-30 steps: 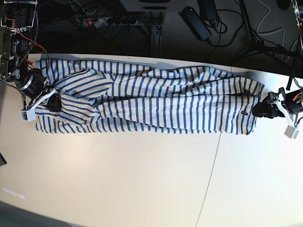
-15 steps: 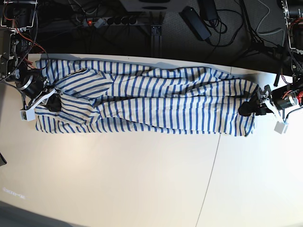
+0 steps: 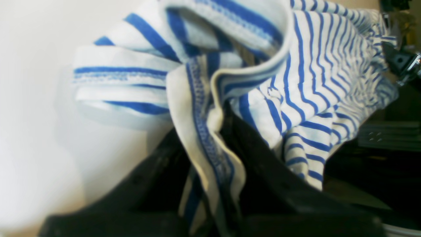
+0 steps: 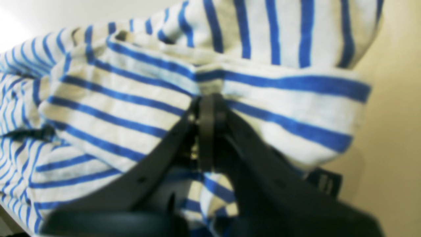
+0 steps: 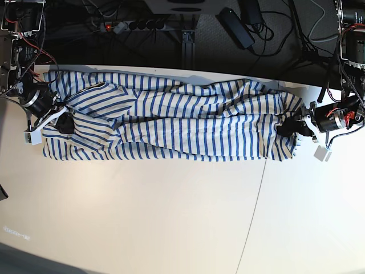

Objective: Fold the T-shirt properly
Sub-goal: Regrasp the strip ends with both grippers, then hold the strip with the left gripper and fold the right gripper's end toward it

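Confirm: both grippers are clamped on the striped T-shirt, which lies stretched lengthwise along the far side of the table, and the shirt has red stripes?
Not quite: the stripes are blue, not red, as the base view and both wrist views show. The rest holds: the left gripper and right gripper each have jaws shut on the T-shirt, which lies stretched lengthwise along the far side of the table.

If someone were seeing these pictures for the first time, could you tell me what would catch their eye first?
The long cream-white T-shirt with thin blue stripes dominates, stretched in a rumpled band across the far side of the pale table. A black hand bites into each end: the right hand at the base view's left, the left hand bunching the opposite edge. Dark cables and a power strip lie beyond.
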`<state>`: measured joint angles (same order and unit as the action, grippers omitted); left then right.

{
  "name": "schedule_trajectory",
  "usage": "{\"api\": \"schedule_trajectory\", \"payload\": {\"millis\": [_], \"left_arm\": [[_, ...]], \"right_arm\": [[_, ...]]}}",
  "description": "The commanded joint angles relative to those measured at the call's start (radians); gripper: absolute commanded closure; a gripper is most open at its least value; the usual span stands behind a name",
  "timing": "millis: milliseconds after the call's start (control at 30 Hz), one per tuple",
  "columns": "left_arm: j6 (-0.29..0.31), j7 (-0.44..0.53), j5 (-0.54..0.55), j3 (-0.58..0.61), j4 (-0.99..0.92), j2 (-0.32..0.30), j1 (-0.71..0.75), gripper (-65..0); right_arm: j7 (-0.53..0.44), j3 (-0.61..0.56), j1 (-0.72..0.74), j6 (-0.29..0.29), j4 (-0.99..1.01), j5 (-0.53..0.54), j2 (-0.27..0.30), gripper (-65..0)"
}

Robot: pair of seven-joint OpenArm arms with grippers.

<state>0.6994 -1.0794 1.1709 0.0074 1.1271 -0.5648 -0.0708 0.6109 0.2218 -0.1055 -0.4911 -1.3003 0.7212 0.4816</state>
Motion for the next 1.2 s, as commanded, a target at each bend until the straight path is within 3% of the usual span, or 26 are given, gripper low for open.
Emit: {"api": "schedule_trajectory", "payload": {"millis": [0,167,400,467,533,833,1167], "left_arm": [[-0.001,-0.006,-0.04,-0.009,0.003,-0.017,-0.025,0.0],[-0.001,0.014,-0.1,-0.009,0.003,-0.017,-0.085,0.0],[-0.001,0.014,-0.106,-0.009,0.003,-0.017,-0.142,0.0],[-0.001,0.015,-0.13,-0.009,0.003,-0.018,-0.154,0.0],[-0.001,0.022,-0.157,-0.009,0.003,-0.018,-0.168,0.0],[-0.001,0.027,-0.194,-0.009,0.003,-0.058,-0.228,0.0],[-0.001,0.17,-0.369,-0.009,0.003,-0.141,-0.33,0.0]], "right_arm": [[0.044,-0.003,-0.004,-0.063,-0.026,-0.014,0.009,0.0],[0.044,-0.003,-0.003,-0.063,-0.15,-0.014,0.009,0.0],[0.044,-0.003,-0.003,-0.063,-0.233,-0.014,0.009,-0.7],[0.044,-0.003,-0.003,-0.063,-0.233,-0.014,0.009,-14.2],[0.044,-0.003,-0.003,-0.063,-0.237,-0.014,0.009,-22.4],[0.045,0.009,-0.003,-0.063,-0.323,-0.007,0.008,-22.5],[0.049,0.067,-0.003,-0.063,-0.359,-0.002,0.008,-22.5]]}}
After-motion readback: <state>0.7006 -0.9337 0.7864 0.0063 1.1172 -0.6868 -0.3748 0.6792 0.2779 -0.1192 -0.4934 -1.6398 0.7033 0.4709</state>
